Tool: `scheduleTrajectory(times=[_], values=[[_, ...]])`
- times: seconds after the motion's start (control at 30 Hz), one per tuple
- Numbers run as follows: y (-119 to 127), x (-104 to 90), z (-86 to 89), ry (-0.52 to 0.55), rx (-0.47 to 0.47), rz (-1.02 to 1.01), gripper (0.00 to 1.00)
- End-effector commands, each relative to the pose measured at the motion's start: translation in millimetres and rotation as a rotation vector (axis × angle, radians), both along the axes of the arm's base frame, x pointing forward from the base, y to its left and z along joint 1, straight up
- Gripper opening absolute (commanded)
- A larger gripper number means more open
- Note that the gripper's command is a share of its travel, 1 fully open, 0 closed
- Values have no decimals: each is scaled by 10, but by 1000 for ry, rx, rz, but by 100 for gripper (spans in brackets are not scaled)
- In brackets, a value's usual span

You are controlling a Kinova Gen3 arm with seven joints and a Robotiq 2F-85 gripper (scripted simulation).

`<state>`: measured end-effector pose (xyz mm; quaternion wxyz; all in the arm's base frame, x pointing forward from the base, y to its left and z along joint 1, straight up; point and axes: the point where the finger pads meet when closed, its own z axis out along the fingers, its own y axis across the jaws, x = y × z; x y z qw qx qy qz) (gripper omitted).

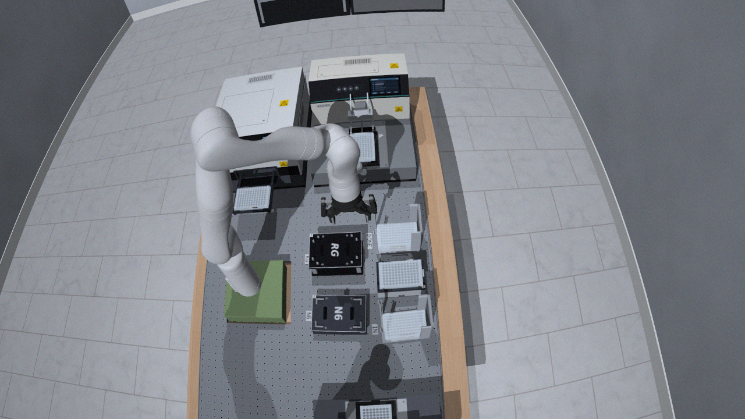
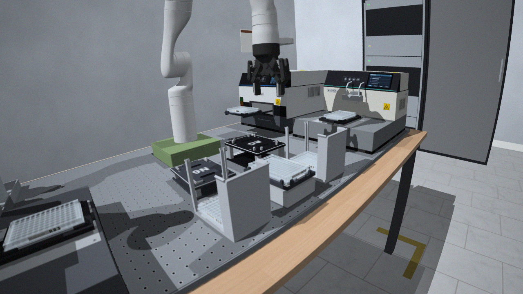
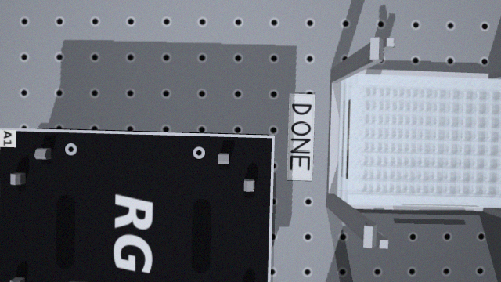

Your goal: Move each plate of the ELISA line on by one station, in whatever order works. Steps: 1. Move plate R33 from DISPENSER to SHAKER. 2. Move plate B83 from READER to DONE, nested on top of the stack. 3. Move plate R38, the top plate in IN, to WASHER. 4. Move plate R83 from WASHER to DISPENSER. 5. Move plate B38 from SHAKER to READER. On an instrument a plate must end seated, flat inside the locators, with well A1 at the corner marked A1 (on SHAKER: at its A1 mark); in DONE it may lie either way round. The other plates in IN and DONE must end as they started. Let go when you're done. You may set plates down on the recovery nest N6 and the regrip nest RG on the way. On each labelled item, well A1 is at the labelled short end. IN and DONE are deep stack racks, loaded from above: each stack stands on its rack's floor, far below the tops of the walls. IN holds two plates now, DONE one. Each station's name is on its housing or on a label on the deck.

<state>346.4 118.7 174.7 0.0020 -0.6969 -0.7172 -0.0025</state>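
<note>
My gripper [image 1: 347,208] is open and empty. It hangs high above the deck between the WASHER [image 1: 359,83] and the RG nest [image 1: 334,251], and it also shows in the side view [image 2: 267,85]. A clear plate [image 1: 362,145] sits on the WASHER's carrier. Another plate [image 1: 252,198] lies on the tray of the instrument to its left. A plate labelled R83 [image 2: 43,221] sits on the near instrument. A plate [image 1: 400,274] rests on the station between the two racks. The wrist view shows the DONE label [image 3: 300,136] and a plate deep in the DONE rack [image 3: 419,141].
The RG nest [image 3: 133,207] and the N6 nest [image 1: 338,312] hold nothing. The IN rack [image 1: 403,323] holds plates low between tall walls. The arm's green base [image 1: 258,299] stands at the left. The wooden table edge [image 1: 442,260] runs along the right.
</note>
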Motion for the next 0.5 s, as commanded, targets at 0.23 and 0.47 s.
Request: scheduleTrajectory(times=[0.23, 0.47], values=[[-264, -86, 24, -8, 5, -7, 100], [-479, -182, 21, -8, 4, -8, 100]])
